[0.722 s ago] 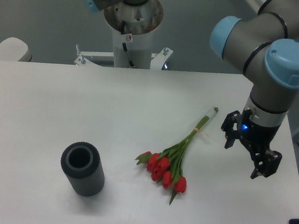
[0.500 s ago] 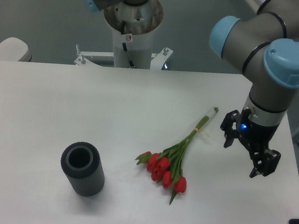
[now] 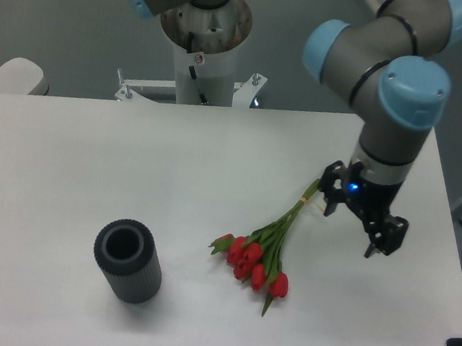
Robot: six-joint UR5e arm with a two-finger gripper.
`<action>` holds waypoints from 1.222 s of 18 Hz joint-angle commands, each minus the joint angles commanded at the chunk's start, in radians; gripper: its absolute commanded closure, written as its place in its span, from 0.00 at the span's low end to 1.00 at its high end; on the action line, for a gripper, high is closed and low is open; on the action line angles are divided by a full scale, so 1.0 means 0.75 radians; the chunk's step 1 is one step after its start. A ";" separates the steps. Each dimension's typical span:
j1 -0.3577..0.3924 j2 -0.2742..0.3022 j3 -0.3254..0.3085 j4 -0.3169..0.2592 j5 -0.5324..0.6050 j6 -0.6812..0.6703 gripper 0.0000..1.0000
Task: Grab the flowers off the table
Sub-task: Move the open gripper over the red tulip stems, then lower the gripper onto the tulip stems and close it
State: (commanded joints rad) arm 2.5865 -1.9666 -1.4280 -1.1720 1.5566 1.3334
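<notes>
Meanwhile, gripper hangs w/ jaws spread wide, holding nothing, above stem end of flowers, which lie mid-table, right of center; grey cylinder stands nr front edge.

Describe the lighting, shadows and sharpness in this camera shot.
Fixed camera view: soft, even light, no harsh glare on the white table; the grey cylinder and the flowers cast only faint shadows. Both look sharp, and the gripper, jaws apart, shows little blur. A small blue light glows on its body. The top of the arm is cropped by the frame.
</notes>
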 joint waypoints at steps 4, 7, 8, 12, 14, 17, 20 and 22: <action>-0.082 -0.014 -0.057 0.004 0.135 -0.233 0.00; -0.084 -0.014 -0.125 0.059 0.148 -0.319 0.00; -0.084 -0.014 -0.157 0.080 0.146 -0.322 0.00; -0.074 -0.010 -0.270 0.153 0.142 -0.301 0.00; -0.076 -0.010 -0.284 0.153 0.144 -0.301 0.00; -0.082 -0.012 -0.339 0.168 0.140 -0.297 0.00; -0.084 -0.010 -0.423 0.292 0.142 -0.226 0.00; -0.080 -0.010 -0.460 0.348 0.138 -0.213 0.00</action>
State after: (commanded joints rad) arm 2.5265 -1.9742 -1.7732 -0.9113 1.6598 1.1735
